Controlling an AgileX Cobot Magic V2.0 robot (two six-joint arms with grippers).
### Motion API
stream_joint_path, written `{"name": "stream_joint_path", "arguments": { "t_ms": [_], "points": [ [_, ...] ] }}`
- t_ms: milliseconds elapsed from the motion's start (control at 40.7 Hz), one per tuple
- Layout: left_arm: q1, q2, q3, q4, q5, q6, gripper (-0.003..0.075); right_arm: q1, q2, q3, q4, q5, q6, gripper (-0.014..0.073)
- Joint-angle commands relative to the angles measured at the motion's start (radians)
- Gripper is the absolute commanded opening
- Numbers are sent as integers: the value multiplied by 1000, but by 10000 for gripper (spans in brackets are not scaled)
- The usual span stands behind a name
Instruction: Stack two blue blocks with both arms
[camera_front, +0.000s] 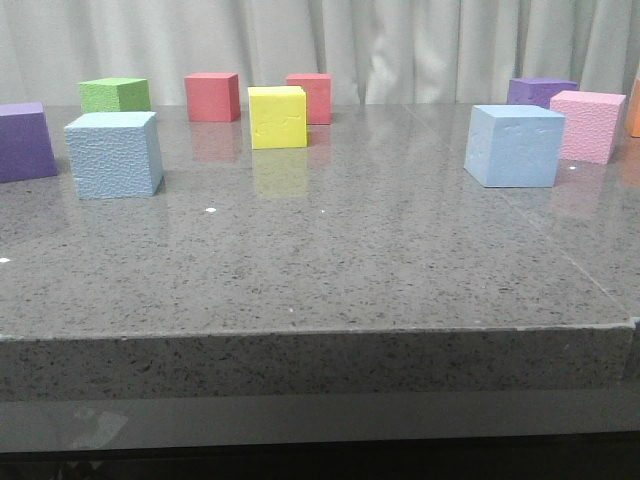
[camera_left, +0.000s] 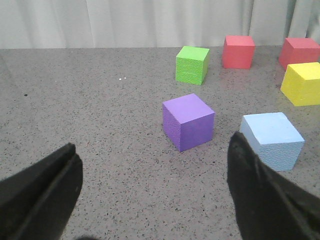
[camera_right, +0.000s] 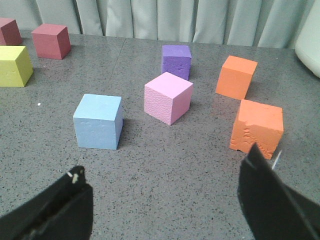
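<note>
Grey bench (camera_front: 330, 270) held both blue blocks well apart: left block (camera_left: 272, 140) at two o'clock of wide left fingers (camera_left: 155, 200), right block (camera_right: 98, 121) at eleven o'clock of wide right fingers (camera_right: 165, 205).

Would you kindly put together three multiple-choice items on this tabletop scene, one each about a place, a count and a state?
1. In the front view, what stands nearest the left-hand light sky-blue foam cube?
A. a purple foam cube
B. an orange foam cube
C. a pink foam cube

2. How many orange foam cubes does the right wrist view show?
A. none
B. two
C. four

3. How do the sky-blue cubes stand?
A. stacked
B. touching side by side
C. apart on the grey stone table

Answers: 1 A, the purple cube sits just beside it. 2 B, two orange cubes. 3 C, the second sky-blue cube is far across the table.
</note>
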Motion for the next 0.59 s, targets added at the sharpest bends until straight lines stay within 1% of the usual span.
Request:
{"name": "stream_joint_path", "arguments": {
  "t_ms": [0,74,147,319,442,565],
  "points": [
    [1,9,-29,0,-82,-4,583,-6,12,-31,-4,-83,-9,603],
    [1,9,-29,0,-82,-4,583,-6,17,-34,-3,-84,-9,603],
    [1,9,-29,0,-80,-4,583,-6,35,-61,20,-44,-9,603],
    [1,9,-29,0,-80,-4,582,-4,182,-230,122,189,-11,603],
    [1,9,-29,0,-80,-4,582,14,327,-368,181,353,-50,603],
    [1,9,-29,0,-80,-4,582,84,469,-487,196,428,-86,603]
  ]
}}
